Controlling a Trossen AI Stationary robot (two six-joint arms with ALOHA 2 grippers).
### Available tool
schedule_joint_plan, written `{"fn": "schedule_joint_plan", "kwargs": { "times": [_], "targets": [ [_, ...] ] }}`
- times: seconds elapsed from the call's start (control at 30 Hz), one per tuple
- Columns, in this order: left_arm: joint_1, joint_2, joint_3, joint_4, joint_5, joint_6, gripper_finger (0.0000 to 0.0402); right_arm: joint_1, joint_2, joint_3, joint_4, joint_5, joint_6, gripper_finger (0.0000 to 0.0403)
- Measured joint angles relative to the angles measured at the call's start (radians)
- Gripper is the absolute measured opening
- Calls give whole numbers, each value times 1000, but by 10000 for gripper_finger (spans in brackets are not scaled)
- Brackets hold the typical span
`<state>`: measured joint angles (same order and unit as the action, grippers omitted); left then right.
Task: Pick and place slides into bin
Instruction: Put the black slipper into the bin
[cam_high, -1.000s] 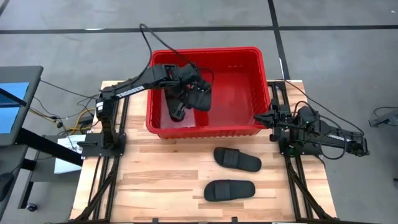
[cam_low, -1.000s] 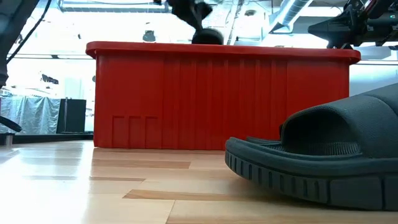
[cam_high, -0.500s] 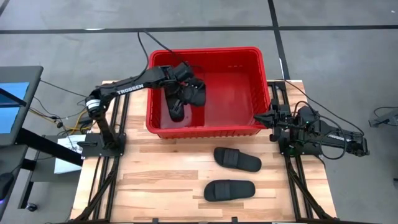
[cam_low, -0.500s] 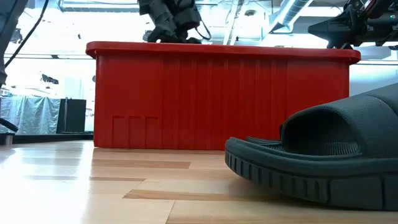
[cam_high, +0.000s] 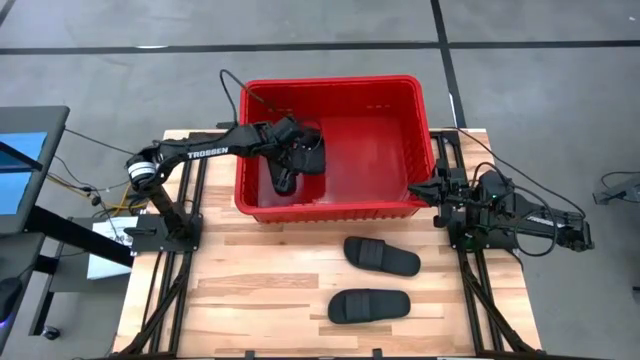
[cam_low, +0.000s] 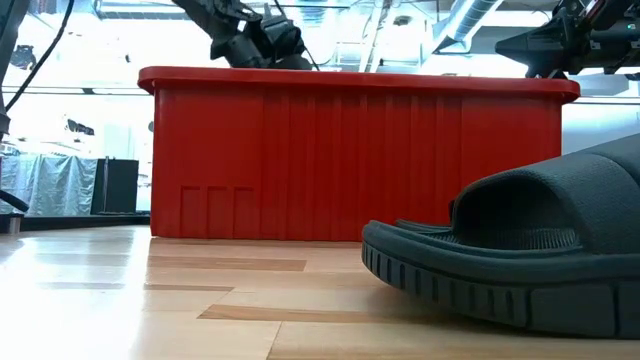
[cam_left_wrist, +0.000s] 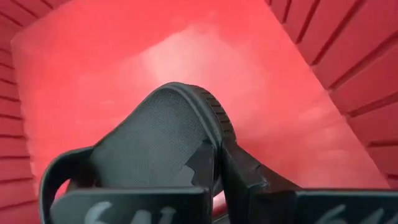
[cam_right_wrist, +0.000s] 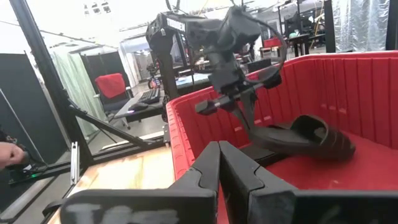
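Sandal (cam_high: 284, 172) clamped in my left gripper (cam_high: 292, 158) hangs low inside the red bin (cam_high: 330, 86), long axis running toward 6 o'clock, while my closed right gripper (cam_high: 418, 189) waits at the bin's corner.

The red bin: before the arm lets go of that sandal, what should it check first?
1. Left pincer shut on the held slide: ok.
2. Held slide inside the red bin walls: ok.
3. Slide resting on the bin floor: cannot tell.
4. Right pincer shut, parked over the bin's near right corner: ok.
5. Two slides lie on the table, task unfinished: not ok.
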<state>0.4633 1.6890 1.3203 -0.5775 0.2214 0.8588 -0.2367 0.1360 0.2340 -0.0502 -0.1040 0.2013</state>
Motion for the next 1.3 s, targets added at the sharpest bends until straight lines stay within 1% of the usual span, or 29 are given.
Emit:
{"fn": "schedule_joint_plan", "kwargs": {
  "times": [0.13, 0.47, 0.63, 0.87, 1.3],
  "targets": [
    [1, 0, -64, 54, 3, -4, 0, 0, 0, 0, 0, 0, 0, 0],
    [2, 0, -131, 71, 28, 2, 0, 0, 0, 0, 0, 0, 0, 0],
    [2, 0, -132, 65, 50, -68, 7, 0, 0, 0, 0, 0, 0, 0],
    [2, 0, -132, 62, 50, -159, 47, 0, 0, 0, 0, 0, 0, 0],
    [2, 0, -132, 52, 50, -170, 133, 0, 0, 0, 0, 0, 0, 0]
  ]
}}
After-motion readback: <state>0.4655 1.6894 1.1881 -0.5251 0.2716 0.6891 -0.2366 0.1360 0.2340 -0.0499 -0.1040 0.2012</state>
